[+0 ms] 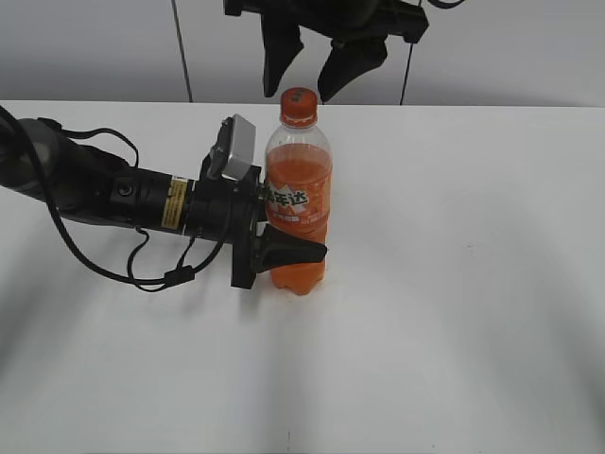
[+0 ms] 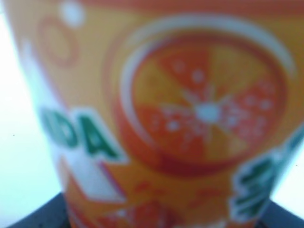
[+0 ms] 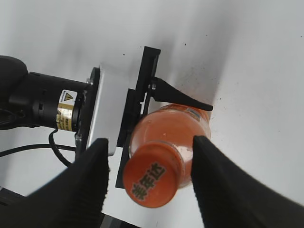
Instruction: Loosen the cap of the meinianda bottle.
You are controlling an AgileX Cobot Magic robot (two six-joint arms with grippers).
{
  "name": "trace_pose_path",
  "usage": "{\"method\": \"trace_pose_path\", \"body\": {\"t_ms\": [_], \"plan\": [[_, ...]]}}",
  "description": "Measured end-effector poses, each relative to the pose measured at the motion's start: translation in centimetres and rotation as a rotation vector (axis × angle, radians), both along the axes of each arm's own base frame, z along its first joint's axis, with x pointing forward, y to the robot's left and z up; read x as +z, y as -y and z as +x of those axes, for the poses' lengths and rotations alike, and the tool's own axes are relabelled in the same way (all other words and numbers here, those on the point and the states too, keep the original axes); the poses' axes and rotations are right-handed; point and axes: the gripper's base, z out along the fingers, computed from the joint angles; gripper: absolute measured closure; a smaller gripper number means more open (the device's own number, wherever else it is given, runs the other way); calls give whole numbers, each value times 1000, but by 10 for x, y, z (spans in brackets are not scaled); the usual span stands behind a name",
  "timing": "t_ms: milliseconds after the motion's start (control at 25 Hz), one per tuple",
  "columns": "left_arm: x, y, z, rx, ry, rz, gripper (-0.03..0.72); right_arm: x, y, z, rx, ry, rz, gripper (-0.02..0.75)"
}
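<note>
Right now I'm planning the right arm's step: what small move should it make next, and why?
Probably lower the right end effector straight down and close on the cap. Its fingers are open and sit above and either side of the cap, not touching it. The left end effector already grips the meinianda bottle low on its body, upright on the table, so it looks braced for twisting.

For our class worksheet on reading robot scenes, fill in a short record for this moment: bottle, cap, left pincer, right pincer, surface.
bottle: meinianda bottle upright, orange drink inside
cap: orange cap on the bottle's neck, nothing touching it
left pincer: left pincer closed around the bottle's lower body, holding it steady
right pincer: right pincer open above the bottle, a finger on either side of the cap, not gripping
surface: white table
</note>
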Motion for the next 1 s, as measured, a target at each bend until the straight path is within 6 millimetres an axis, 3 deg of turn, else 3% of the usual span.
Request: {"method": "trace_pose_path", "body": {"t_ms": [800,1000], "plan": [[0,0,0,0,0,-1,291,-9,1,-3,1,-35,-11,321],[0,0,0,1,0,-1,291,-7,1,-4,2,-33,-8,418]]}}
